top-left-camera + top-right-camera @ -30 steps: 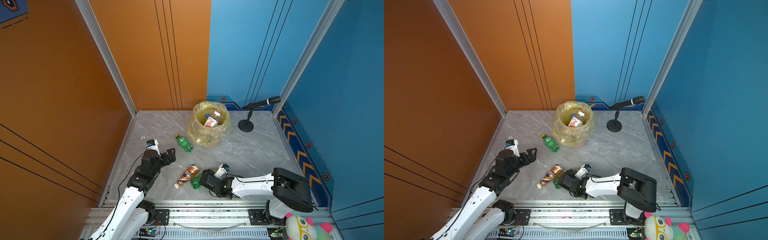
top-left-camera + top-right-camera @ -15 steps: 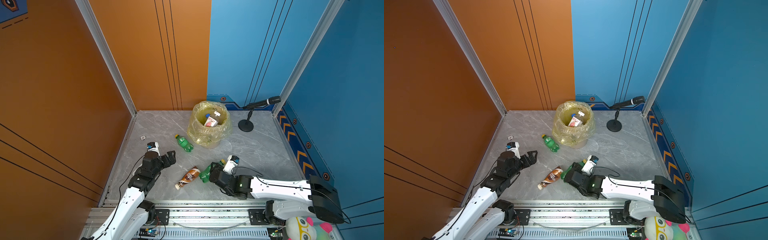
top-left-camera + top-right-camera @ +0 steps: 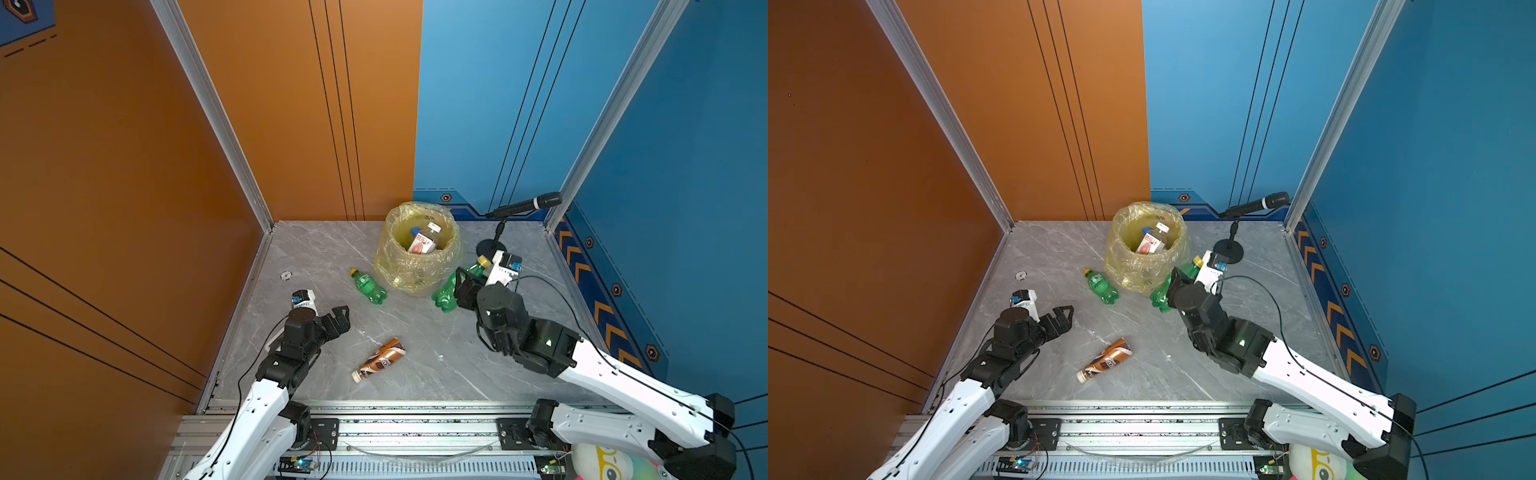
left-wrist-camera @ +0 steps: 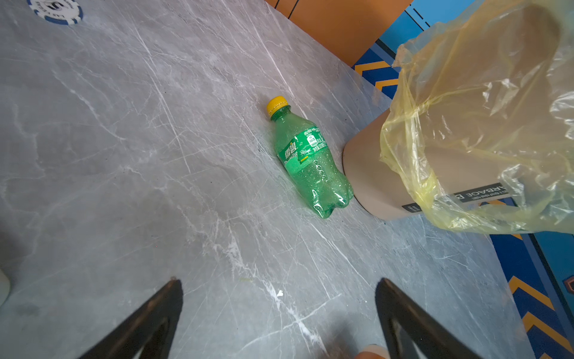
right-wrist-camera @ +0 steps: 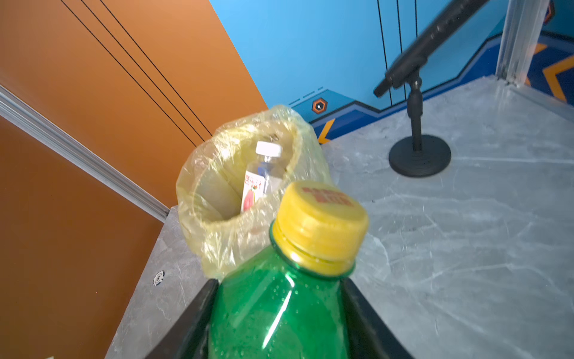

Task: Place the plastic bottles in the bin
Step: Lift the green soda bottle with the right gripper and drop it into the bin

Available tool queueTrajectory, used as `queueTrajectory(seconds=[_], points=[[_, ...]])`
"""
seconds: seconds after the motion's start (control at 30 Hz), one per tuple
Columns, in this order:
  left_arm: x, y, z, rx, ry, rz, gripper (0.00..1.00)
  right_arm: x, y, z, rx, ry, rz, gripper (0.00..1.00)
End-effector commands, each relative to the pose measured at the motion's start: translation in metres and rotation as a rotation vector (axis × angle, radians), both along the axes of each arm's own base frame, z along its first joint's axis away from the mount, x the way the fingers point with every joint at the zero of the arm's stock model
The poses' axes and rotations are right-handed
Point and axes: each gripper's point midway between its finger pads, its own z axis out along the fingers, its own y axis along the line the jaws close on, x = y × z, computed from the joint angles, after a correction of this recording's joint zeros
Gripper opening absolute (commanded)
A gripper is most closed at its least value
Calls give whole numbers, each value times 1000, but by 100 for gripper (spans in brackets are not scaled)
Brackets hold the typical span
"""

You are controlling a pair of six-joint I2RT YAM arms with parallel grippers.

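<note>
Both top views peer steeply down from high, sharing the whole counter (image 3: 436, 374); each wrist camera rides low and close, facing the bin (image 4: 366, 174)

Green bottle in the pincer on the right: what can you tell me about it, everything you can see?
The green bottle is small, see-through green plastic with a ribbed yellow screw cap that has red print on top; tiny droplets speckle the inside. The right pincer clamps its body from both sides, holding it tilted, cap uppermost. In both top views it hangs beside the bin, not yet over the opening; whether it brushes the yellow bag is unclear.
</note>
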Motion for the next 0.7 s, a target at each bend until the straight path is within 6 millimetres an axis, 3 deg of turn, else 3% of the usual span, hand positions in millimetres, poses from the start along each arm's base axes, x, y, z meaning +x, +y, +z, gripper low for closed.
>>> queueTrajectory(seconds=[0.0, 0.13, 0.2, 0.27, 0.43, 0.67], points=[[-5, 1, -6, -8, 24, 1, 97, 30, 33, 30, -114, -47, 170, 51], [-6, 2, -4, -8, 19, 2, 97, 72, 56, 53, -120, -56, 243, 51], [-7, 3, -3, -7, 17, 5, 98, 90, 68, 56, -132, -55, 270, 51], [-7, 3, -1, -9, 10, 6, 98, 114, 67, 57, -151, -49, 258, 51], [-10, 5, -5, -6, 35, 8, 97, 150, 83, 50, -185, -22, 293, 51], [-12, 6, -4, -5, 35, 14, 98, 181, 93, 34, -211, 9, 311, 51]])
